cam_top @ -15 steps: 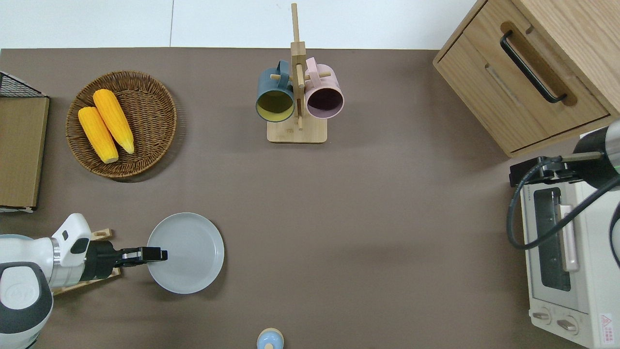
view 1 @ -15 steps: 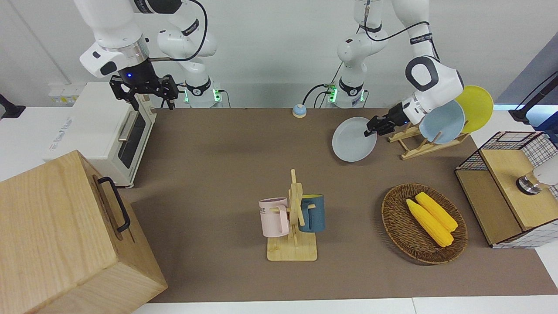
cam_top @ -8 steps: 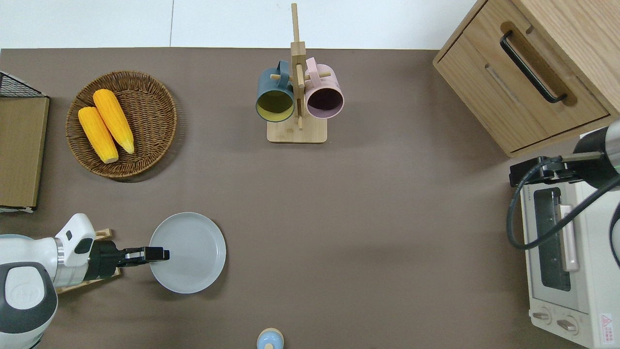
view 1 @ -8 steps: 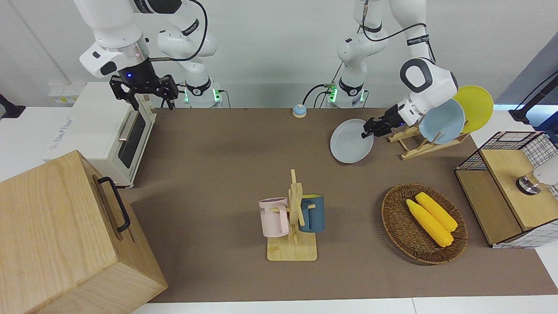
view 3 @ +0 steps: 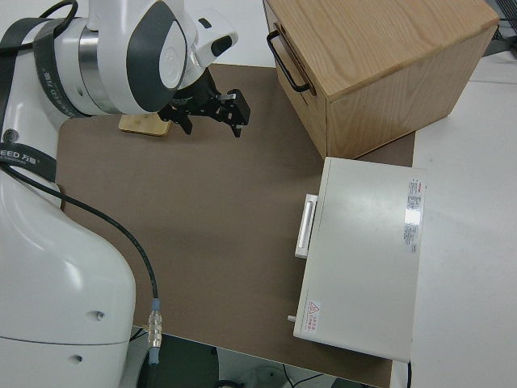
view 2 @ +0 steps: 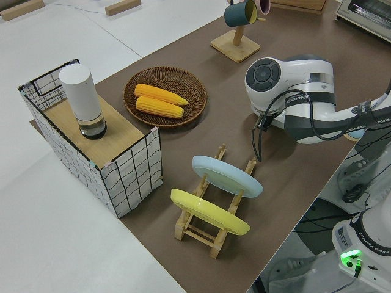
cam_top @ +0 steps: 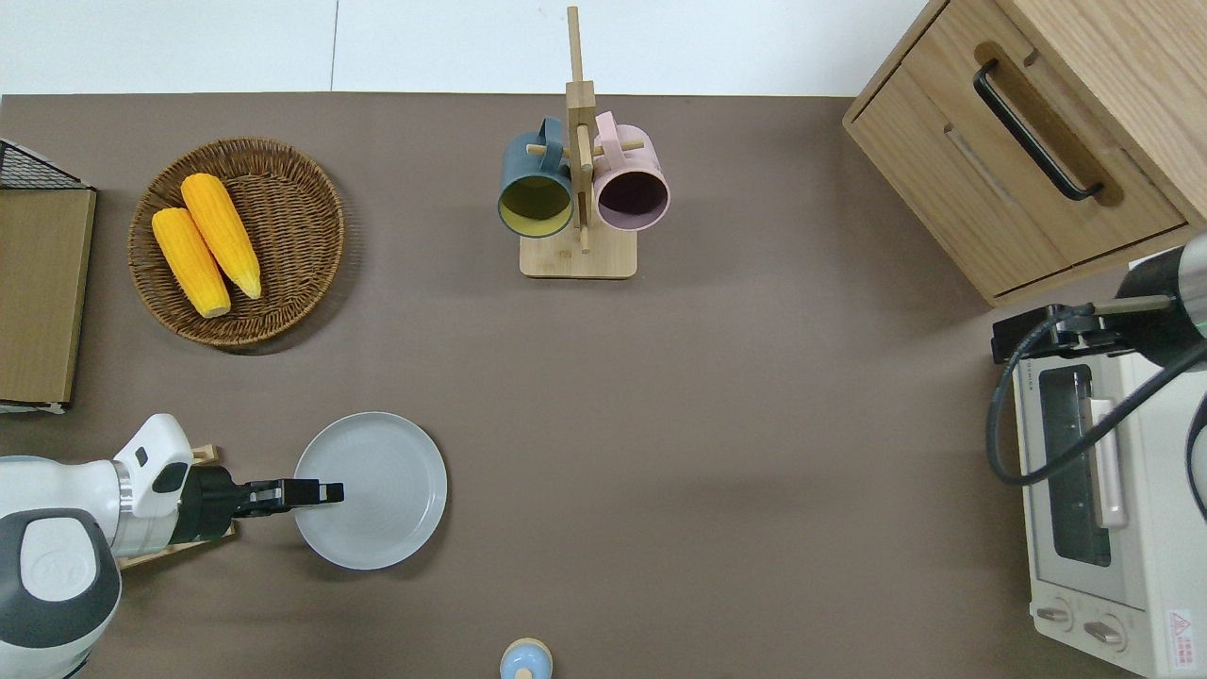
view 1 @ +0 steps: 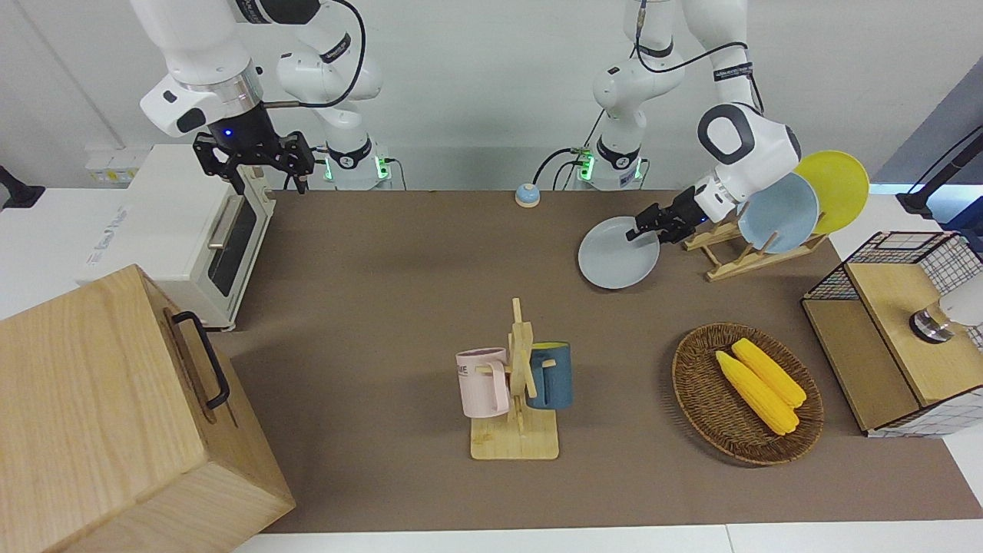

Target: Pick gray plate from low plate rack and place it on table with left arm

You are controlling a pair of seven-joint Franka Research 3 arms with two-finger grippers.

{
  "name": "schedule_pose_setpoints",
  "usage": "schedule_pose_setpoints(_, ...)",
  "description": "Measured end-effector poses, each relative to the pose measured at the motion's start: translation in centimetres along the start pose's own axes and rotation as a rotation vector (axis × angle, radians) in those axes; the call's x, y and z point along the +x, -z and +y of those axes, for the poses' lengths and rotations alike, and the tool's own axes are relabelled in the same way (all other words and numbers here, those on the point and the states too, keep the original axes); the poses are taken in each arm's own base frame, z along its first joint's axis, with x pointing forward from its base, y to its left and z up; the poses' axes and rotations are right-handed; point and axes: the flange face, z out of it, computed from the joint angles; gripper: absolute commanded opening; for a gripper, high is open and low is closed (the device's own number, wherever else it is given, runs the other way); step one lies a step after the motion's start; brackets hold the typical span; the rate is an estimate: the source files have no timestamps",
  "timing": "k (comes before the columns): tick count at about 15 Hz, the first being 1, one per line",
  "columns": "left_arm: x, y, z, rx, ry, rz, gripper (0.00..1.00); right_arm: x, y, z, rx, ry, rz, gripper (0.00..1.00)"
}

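The gray plate (view 1: 614,265) (cam_top: 377,495) is being let go low over the table (view 1: 399,292) (cam_top: 754,424), close to level, beside the low plate rack (view 1: 737,250) (view 2: 208,229) on its right-arm-end side. My left gripper (view 1: 641,228) (cam_top: 325,491) is opening at the plate's rim nearest the rack. I cannot tell whether the plate touches the table. The rack holds a light blue plate (view 1: 779,213) (view 2: 226,176) and a yellow plate (view 1: 837,180) (view 2: 208,210). The right arm is parked, its gripper (view 1: 270,183) (view 3: 212,125) open and empty.
A wicker basket (cam_top: 283,236) with two corn cobs lies farther from the robots than the plate. A mug stand (cam_top: 580,189) with two cups stands mid-table. A wire box (view 1: 898,330), a wooden cabinet (view 1: 100,415), a toaster oven (view 1: 184,230) and a small blue bell (view 1: 527,195) line the edges.
My left gripper has begun to let go of the gray plate, still beside the rack. The plate has tipped flatter. The right arm has not moved.
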Motion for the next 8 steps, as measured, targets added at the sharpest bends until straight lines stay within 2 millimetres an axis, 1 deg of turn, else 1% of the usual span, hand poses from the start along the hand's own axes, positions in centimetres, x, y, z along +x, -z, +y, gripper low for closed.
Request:
schedule_pose_setpoints(3, 0.4, 0.6, 0.2, 0.033, -0.027, -0.001, 1.00, 0.0, 0.0, 0.0, 0.000, 0.000, 0.000, 0.983)
schedule_pose_setpoints(8, 1.5, 2.3, 1.2, 0.063, -0.057, 0.025, 1.00, 0.0, 0.0, 0.0, 0.000, 0.000, 0.000, 0.983)
